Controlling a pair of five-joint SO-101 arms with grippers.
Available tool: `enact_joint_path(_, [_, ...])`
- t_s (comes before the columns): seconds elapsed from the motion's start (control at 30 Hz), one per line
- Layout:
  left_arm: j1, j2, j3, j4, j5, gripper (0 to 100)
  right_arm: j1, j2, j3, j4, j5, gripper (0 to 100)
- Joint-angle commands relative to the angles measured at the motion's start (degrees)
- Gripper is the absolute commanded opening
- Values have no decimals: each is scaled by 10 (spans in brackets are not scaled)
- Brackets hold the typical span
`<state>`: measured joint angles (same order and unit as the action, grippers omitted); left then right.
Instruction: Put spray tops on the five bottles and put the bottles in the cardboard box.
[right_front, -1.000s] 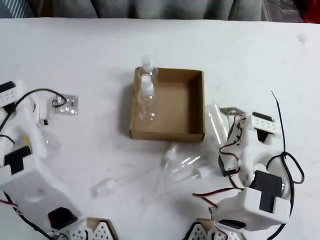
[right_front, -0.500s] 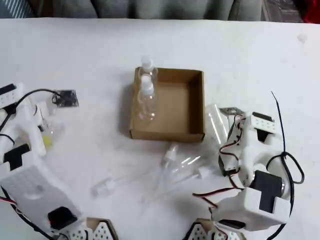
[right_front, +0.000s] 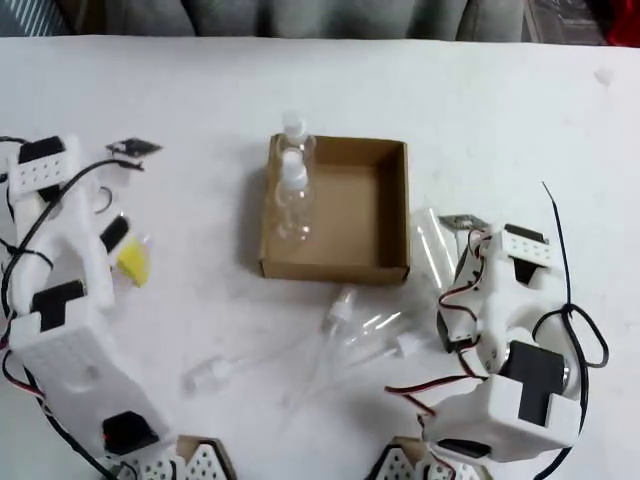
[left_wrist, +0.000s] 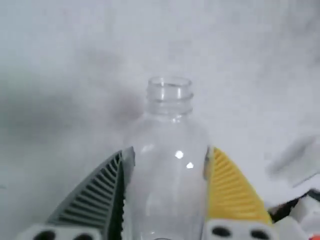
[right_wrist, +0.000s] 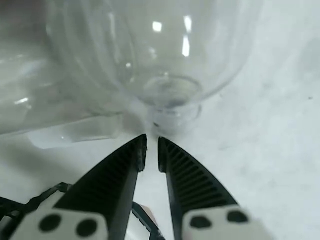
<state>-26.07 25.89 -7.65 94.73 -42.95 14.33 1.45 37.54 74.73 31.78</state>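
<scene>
white tabletop (right_front: 200, 90), matte, with grey upholstery (right_front: 300, 15) beyond its far edge. the cardboard box (right_front: 385, 160), between your two hands, holds two capped bottles (right_front: 291, 195). your left hand (left_wrist: 170, 152) is clamped on an uncapped bottle (left_wrist: 170, 92). your right hand (right_wrist: 151, 142), all but together and empty, sits just off a second bottle (right_wrist: 165, 55). judged step: capping. next, fetch a loose spray top (right_front: 343, 308) near the right hand and align it with the open neck.

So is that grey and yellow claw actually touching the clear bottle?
Touching. The left wrist view shows the left claw with its fingers pressed against both sides of the bottle, no gap.
</scene>
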Motion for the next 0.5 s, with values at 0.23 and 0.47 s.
enact_joint_path(0.23, [48,-175,123,-97,229,20,-7,-21,-4,-12,6,15])
enact_joint_path(0.47, [101,-296,387,-298,331,20,-6,-21,-3,-12,6,15])
